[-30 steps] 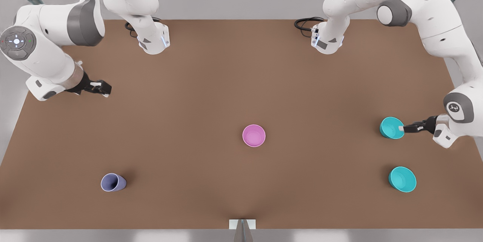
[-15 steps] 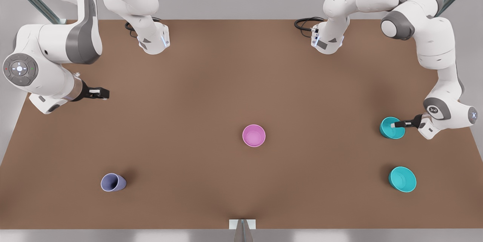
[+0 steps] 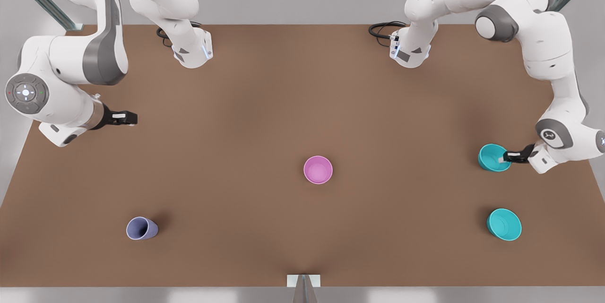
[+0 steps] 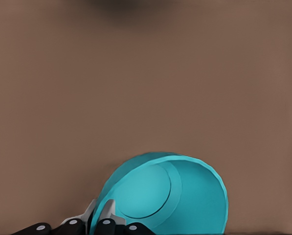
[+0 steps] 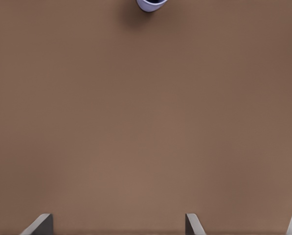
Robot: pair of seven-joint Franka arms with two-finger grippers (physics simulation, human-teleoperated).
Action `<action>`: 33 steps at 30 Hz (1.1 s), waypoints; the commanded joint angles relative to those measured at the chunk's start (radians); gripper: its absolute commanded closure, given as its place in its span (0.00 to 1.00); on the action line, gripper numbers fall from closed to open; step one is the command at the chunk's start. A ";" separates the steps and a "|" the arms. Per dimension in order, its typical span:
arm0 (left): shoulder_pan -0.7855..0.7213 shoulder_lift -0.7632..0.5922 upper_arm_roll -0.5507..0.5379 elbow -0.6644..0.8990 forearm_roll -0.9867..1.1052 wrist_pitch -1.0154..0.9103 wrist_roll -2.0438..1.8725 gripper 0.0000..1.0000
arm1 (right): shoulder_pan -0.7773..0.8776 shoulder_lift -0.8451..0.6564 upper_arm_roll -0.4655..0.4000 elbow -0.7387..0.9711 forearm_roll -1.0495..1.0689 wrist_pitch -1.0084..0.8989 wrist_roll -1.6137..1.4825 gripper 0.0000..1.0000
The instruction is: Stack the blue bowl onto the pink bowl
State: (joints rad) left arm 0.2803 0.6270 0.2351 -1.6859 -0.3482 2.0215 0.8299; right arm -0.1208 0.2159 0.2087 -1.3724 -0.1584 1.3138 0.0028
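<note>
At the front view's right, my left gripper (image 3: 505, 156) is shut on the rim of a blue bowl (image 3: 491, 156). In the left wrist view the blue bowl (image 4: 165, 193) is tilted, its rim wall pinched between the fingers (image 4: 102, 219) of my left gripper (image 4: 99, 223). The pink bowl (image 3: 318, 169) sits upright at the table's middle, far from both grippers. My right gripper (image 3: 128, 117) waits open over bare table at the front view's left, and the right wrist view shows my right gripper (image 5: 117, 225) with nothing between its spread fingertips.
A second teal bowl (image 3: 504, 224) rests near the front right corner. A lavender cup (image 3: 141, 228) stands at the front left, and the lavender cup (image 5: 150, 4) also appears in the right wrist view. The brown table (image 3: 302, 104) runs to grey edges, with both arm bases at the back.
My left gripper closed on the blue bowl's rim, then shifted slightly right and up, and the bowl tipped with it. The right arm settled a little and its gripper stayed open.
</note>
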 commanded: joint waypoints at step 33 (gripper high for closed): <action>-0.803 0.211 -0.231 0.393 -0.011 -0.015 -1.680 0.00 | -0.002 0.037 0.000 0.012 0.000 -0.004 -0.038 0.00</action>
State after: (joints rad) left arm -0.5235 0.8369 0.0048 -1.2937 -0.3615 2.0052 -0.4918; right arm -0.1228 0.2542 0.2083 -1.3609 -0.1585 1.3101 -0.0292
